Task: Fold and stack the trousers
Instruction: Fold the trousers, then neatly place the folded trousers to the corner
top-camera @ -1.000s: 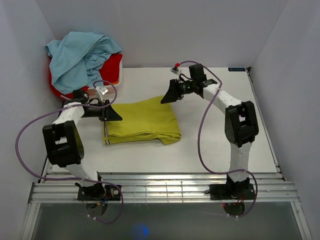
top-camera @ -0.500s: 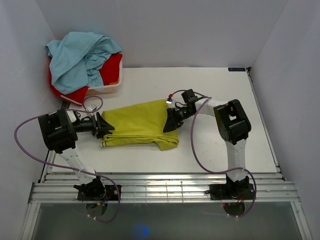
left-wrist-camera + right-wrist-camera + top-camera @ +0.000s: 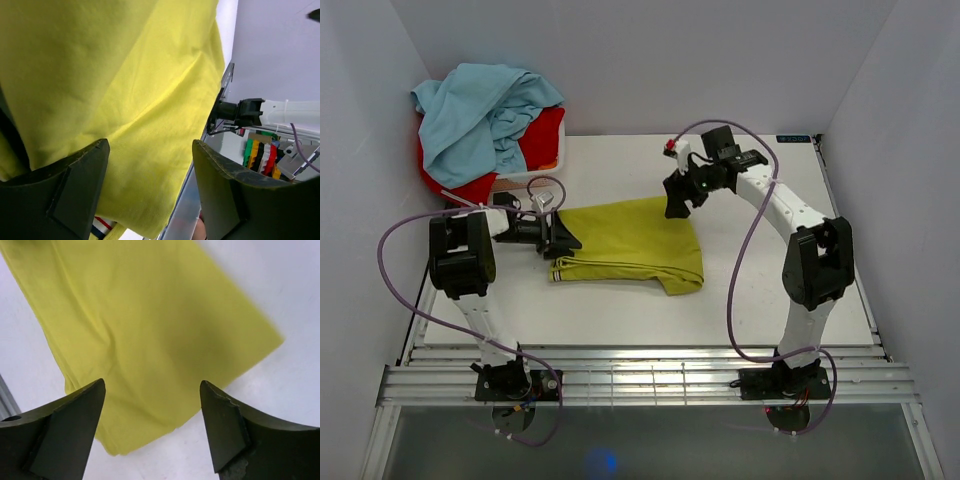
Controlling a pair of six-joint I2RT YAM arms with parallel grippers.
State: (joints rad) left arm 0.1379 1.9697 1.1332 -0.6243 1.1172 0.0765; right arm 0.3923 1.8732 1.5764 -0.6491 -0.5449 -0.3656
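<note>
Trousers lie folded flat mid-table, long edges running left to right. The left end, with the striped label, sits at the left gripper: jaws wide, cloth showing past the gap, nothing pinched. Right gripper hovers over the far right corner, jaws wide, empty. White table shows right of and in front of the fold. Basket holding the light blue garment and red garment crowds the far left corner.
</note>
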